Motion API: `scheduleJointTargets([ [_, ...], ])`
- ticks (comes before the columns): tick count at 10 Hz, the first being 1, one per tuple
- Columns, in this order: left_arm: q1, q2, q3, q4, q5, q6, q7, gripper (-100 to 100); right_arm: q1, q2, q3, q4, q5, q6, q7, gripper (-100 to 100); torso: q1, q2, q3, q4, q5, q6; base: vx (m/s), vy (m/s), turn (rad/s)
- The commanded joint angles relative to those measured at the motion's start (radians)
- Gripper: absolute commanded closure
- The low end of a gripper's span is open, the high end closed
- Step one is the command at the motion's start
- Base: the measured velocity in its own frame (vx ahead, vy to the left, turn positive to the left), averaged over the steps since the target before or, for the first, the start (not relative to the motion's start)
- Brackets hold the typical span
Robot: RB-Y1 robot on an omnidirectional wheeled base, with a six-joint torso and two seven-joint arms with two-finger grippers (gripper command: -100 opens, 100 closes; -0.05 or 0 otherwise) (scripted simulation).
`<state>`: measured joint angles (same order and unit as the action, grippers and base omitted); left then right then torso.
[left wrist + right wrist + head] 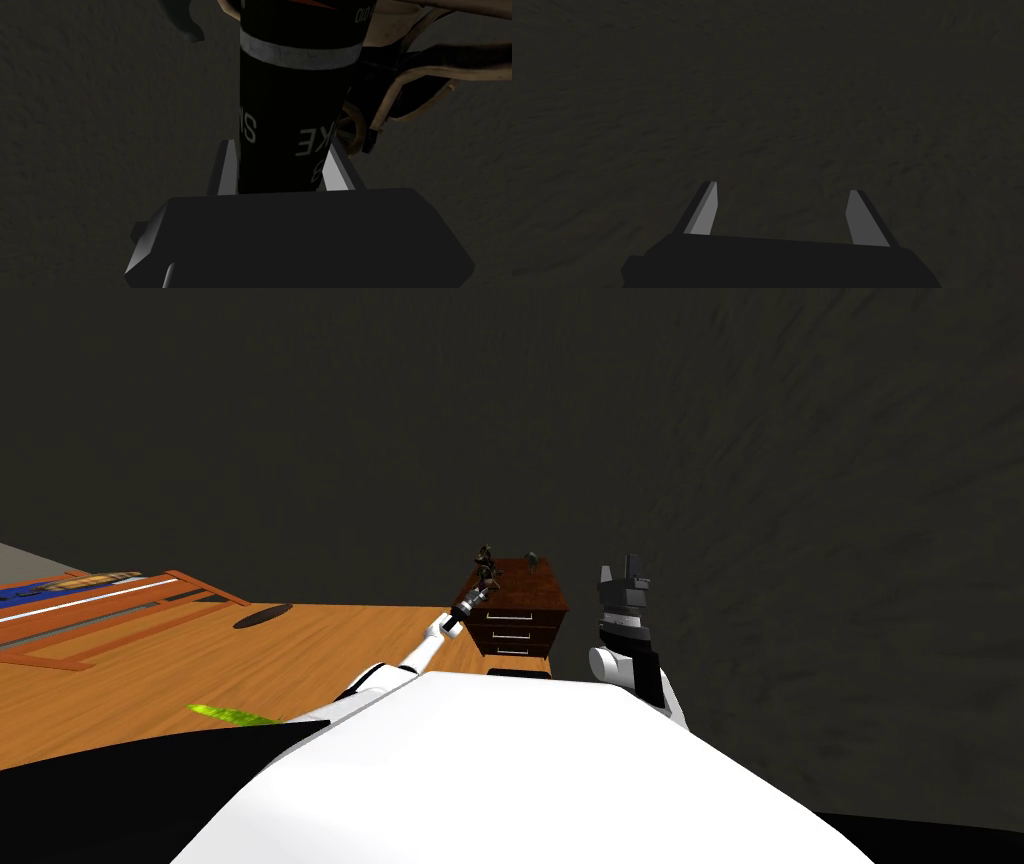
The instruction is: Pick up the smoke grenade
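Grenade (292,100) clamped by its end in the left gripper (281,145), at the dresser (520,588) top.
With so little pinched, it could be tilted loose, or snagged on the tan-strapped item (415,85) just beside it. The three drawers (510,633) are closed, contents unseen. The right gripper (783,187) is held spread, empty.

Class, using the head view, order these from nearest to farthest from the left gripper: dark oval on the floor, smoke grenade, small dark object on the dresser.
1. smoke grenade, held between the fingers of the left gripper.
2. small dark object, on the dresser top, toward its right.
3. dark oval, on the floor far off to the left.
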<state>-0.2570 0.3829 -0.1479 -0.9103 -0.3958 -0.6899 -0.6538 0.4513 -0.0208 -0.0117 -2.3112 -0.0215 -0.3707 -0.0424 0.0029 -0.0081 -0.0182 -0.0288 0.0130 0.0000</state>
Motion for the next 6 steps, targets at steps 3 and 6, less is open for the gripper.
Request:
scheduleJointTargets([
  [3, 0.102, -0.012, 0.009, -0.114, -0.029, 0.029, 0.009, 100, 0.0, 0.0, 0.0, 0.0, 0.0, 0.0, 0.0, 0, 0.001, 0.0, -0.002, -0.004, 0.002, 0.0, 0.051, 0.02, -0.015],
  [6, 0.186, -0.021, 0.018, -0.213, -0.054, 0.057, 0.018, 100, 0.0, 0.0, 0.0, 0.0, 0.0, 0.0, 0.0, 0, 0.004, -0.001, -0.006, -0.01, 0.005, -0.002, 0.049, 0.026, -0.013],
])
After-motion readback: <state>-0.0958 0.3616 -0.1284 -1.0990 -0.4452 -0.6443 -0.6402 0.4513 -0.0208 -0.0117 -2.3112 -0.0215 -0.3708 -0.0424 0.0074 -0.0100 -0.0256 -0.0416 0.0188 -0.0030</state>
